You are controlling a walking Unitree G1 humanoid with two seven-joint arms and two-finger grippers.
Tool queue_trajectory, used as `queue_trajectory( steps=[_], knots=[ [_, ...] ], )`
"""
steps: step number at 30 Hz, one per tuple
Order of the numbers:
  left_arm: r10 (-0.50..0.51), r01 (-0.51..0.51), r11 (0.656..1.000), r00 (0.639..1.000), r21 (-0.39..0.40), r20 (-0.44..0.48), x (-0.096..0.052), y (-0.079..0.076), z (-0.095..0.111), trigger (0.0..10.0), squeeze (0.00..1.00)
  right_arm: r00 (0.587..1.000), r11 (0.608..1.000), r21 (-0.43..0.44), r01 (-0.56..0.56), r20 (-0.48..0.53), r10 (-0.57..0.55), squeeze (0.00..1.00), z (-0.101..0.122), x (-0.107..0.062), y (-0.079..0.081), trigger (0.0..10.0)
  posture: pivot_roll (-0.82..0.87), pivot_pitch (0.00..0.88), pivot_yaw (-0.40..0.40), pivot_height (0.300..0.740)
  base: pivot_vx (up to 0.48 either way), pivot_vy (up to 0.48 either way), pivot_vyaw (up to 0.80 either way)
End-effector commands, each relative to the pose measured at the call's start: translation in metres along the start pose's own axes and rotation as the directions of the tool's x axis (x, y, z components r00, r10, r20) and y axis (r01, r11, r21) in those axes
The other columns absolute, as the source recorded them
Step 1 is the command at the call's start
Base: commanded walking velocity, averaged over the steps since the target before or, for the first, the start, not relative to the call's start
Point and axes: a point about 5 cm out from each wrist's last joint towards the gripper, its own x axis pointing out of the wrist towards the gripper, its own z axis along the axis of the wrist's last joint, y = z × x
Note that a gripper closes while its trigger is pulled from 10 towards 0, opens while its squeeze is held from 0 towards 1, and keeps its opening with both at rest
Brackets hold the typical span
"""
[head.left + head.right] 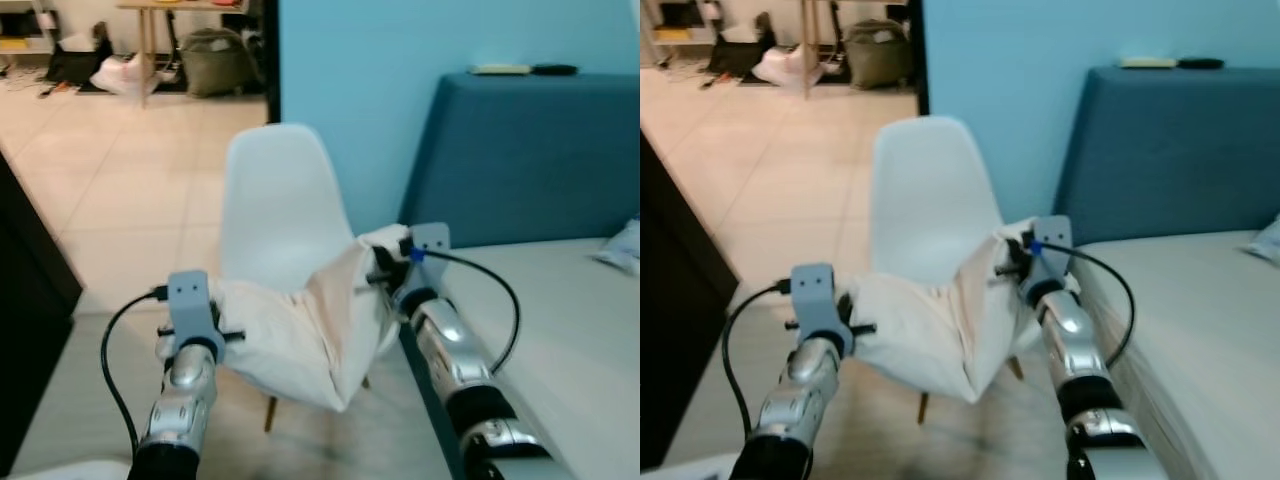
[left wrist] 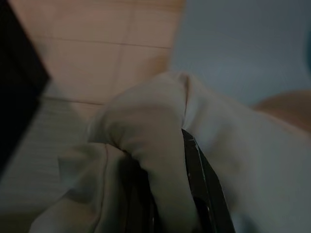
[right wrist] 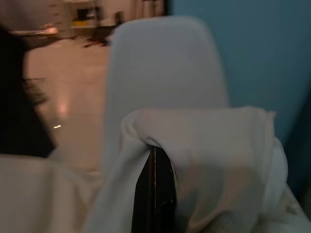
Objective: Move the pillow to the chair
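A cream pillow [image 1: 305, 330] hangs slack between my two grippers, just in front of the seat of a white shell chair [image 1: 280, 200]. My left gripper [image 1: 215, 300] is shut on the pillow's left corner, and in the left wrist view the cloth [image 2: 146, 141] folds over a black finger [image 2: 201, 179]. My right gripper [image 1: 385, 262] is shut on the right corner, held higher and close to the bed's edge. In the right wrist view the pillow [image 3: 209, 145] drapes over the closed fingers [image 3: 154, 189], with the chair back [image 3: 160, 63] right behind it.
A grey bed [image 1: 560, 330] with a dark blue headboard [image 1: 530, 150] lies to the right, against a light blue wall [image 1: 400, 60]. A black cabinet [image 1: 25, 300] stands at the left. Tiled floor [image 1: 130, 190] runs back to bags and a table leg.
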Motion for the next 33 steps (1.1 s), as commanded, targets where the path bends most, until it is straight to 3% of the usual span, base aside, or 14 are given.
queue_trajectory(
  steps=[1, 11, 20, 33],
  knots=[
    [-0.045, 0.045, 0.999, 0.999, 0.013, 0.026, 0.0022, -0.0118, 0.0084, 10.0, 0.0, 1.0, 1.0, -0.001, 0.001, 0.024, -0.001, 0.0, 0.0055, 0.0014, -0.0017, 10.0, 0.01, 0.036, -0.027, 0.74, 0.0, 0.0, 0.0],
    [-0.048, 0.048, 0.998, 0.999, 0.029, 0.004, 0.0042, -0.0185, 0.0072, 10.0, 0.0, 1.0, 1.0, -0.005, 0.011, 0.011, -0.011, 0.0, 0.0004, -0.004, -0.0056, 10.0, 0.01, 0.044, -0.025, 0.74, 0.0, -0.371, 0.0],
    [-0.034, 0.034, 0.999, 0.999, -0.014, -0.007, 0.001, -0.0162, 0.0041, 10.0, 0.0, 1.0, 1.0, -0.009, 0.006, 0.008, -0.006, 0.0, -0.001, -0.0067, -0.0047, 10.0, 0.01, 0.05, -0.038, 0.74, 0.0, 0.0, 0.0],
    [-0.031, 0.031, 0.999, 0.999, -0.004, 0.004, 0.0017, -0.014, 0.0066, 10.0, 0.0, 1.0, 1.0, -0.011, -0.003, 0.009, 0.003, 0.0, 0.0016, -0.0049, -0.0037, 10.0, 0.0, 0.047, -0.039, 0.74, 0.0, 0.0, 0.0]
  ],
)
